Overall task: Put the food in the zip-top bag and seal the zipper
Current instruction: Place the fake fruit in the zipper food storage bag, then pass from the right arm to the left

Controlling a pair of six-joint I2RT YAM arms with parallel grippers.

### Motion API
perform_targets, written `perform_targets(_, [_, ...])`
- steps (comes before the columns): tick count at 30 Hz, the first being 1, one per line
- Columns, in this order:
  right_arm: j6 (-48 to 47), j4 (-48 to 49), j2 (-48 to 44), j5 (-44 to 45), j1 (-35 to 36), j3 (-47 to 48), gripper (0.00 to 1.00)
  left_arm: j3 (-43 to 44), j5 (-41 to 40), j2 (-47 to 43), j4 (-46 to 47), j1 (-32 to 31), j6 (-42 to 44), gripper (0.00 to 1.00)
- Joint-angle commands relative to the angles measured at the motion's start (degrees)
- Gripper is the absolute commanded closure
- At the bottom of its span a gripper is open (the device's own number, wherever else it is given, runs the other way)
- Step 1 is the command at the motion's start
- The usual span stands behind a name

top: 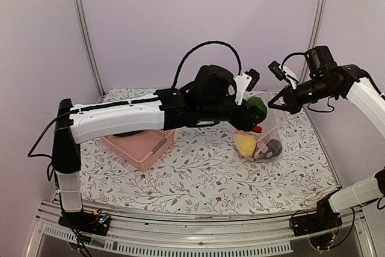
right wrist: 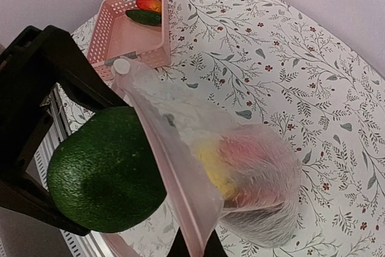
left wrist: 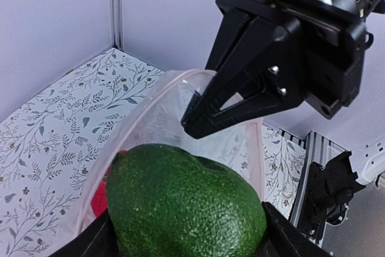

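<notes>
Green and pebbled, a toy avocado is clasped between the widely spread fingers of the left gripper, right at the open mouth of the zip-top bag. The bag's pinkish zipper edge is pinched and held up by the fully closed right gripper. Yellow, red and dark food pieces are seen inside the bag. A pink basket, holding two more pieces, is set well apart on the floral table.

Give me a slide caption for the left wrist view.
Left gripper holds avocado at the mouth of the bag, which the right gripper pinches open.
</notes>
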Motion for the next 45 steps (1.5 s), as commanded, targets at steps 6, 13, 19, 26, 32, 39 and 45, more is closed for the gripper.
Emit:
perform_targets(6, [-0.3,-3.4,-0.3,-3.0,-0.1,6.7,1.0,16.7,-11.2,10.2,-13.0,-0.6,2.0,0.21])
perform_targets(13, [0.1,-2.5,0.3,-2.5,-0.1,5.3,1.0,8.2,-12.4,2.2,-4.3,-2.1,5.5,0.0])
perform_targets(19, [-0.8,-1.6,0.6,0.6,0.0,3.2,1.0,-6.7,-5.8,-8.8,5.4,-4.8,20.8,0.01])
perform_targets(26, [-3.5,-2.9,-0.4,-3.5,0.1,0.7,1.0,-11.4,-1.7,-12.9,-4.1,-6.3,33.6,0.2])
perform_targets(32, [-4.7,-4.4,-0.5,-4.9,1.1,1.1,1.0,-8.3,-6.4,-9.0,-7.3,-7.5,39.6,0.26])
perform_targets(39, [-5.3,-5.7,-0.9,-5.0,1.8,1.1,1.0,-3.6,-12.3,-1.7,-7.0,-7.5,44.7,0.3])
perform_targets(45, [-5.1,-6.1,-1.4,-3.4,1.8,1.2,1.0,-1.2,-14.9,1.5,-7.8,-7.5,47.2,0.53])
